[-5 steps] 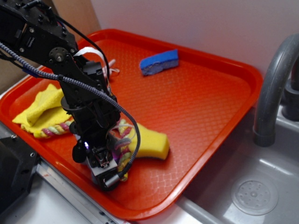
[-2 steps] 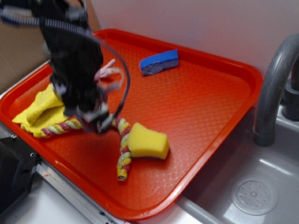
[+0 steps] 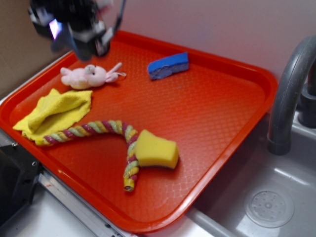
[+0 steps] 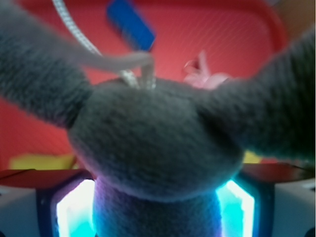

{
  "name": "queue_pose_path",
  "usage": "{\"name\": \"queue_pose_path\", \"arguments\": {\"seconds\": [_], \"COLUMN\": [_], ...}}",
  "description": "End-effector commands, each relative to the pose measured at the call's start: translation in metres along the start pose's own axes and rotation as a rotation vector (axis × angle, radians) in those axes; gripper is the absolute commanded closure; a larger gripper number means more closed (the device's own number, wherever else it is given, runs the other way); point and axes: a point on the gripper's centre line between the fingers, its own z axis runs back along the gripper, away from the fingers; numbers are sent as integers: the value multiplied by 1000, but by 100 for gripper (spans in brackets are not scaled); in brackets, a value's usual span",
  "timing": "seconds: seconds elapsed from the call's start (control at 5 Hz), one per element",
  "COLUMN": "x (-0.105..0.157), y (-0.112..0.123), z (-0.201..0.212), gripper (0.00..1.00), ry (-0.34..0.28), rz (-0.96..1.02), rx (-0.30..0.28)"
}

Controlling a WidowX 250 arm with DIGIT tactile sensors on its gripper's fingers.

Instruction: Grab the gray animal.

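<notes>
On my wrist view the gray animal (image 4: 158, 143) fills the frame, clamped in the tool (image 4: 157, 207), two floppy parts spread left and right. Beyond it lies the red tray (image 4: 207, 34). In the exterior view the tool (image 3: 81, 29) hangs blurred at upper left above the pink bunny (image 3: 86, 76).

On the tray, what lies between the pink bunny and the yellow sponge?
In the exterior view, the multicoloured braided rope crosses the stretch between the pink bunny and the yellow sponge, its lower part lying against the sponge's left side. Otherwise only bare red tray.
</notes>
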Motion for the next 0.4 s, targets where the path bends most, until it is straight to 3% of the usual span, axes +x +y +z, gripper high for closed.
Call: {"name": "queue_pose_path", "arguments": {"seconds": [0.0,0.2], "x": [3,6], "y": [22,19], "z": [43,28], "gripper": [100,100], "ry": [-86,-49], "rz": [132,75], "rx": [-11,-69]}}
